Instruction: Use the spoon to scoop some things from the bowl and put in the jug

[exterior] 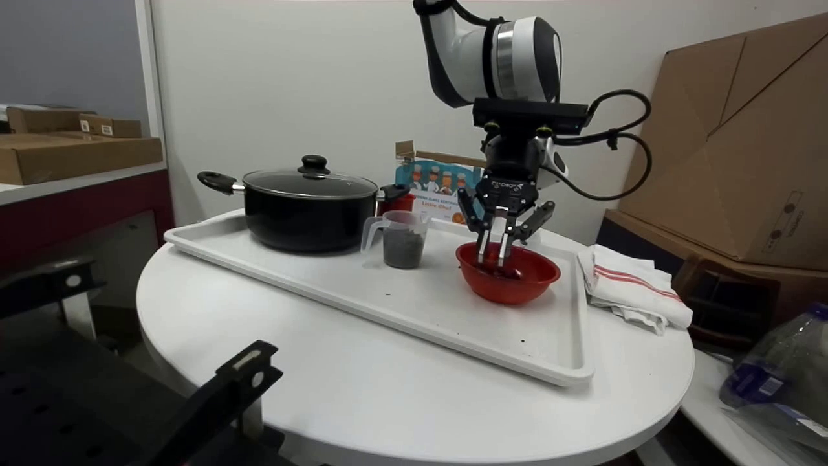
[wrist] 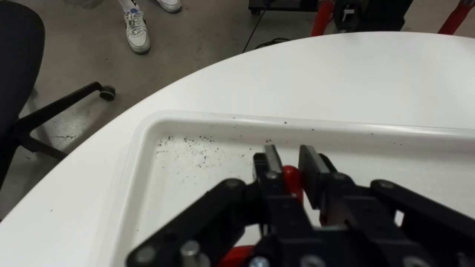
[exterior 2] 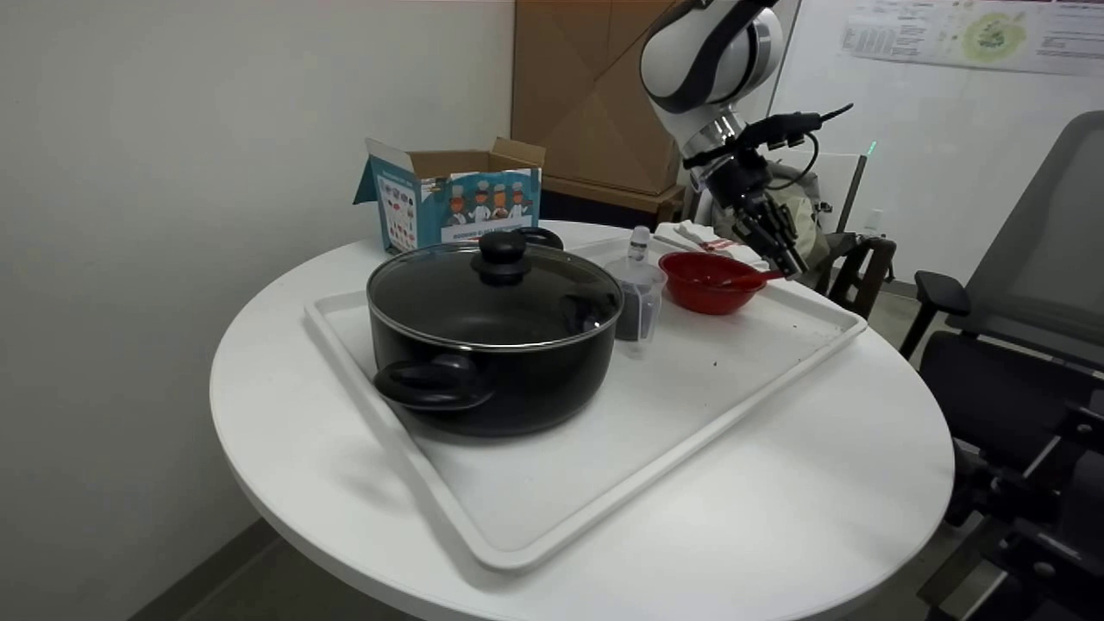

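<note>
The gripper (wrist: pixel 292 161) pinches the spoon (exterior 2: pixel 752 279), whose far end lies inside the bowl (exterior: pixel 508 291), so scooping seems in hand, and the next move likely calls for a level lift over to the jug (exterior: pixel 403 249), between bowl and pot (exterior: pixel 310 223).

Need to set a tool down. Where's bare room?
Free in an exterior view: table outside the near long rim of the tray; tray floor between that rim and the jug. Crowded: pot, jug, bowl in a row; gripper holding spoon at the bowl.
</note>
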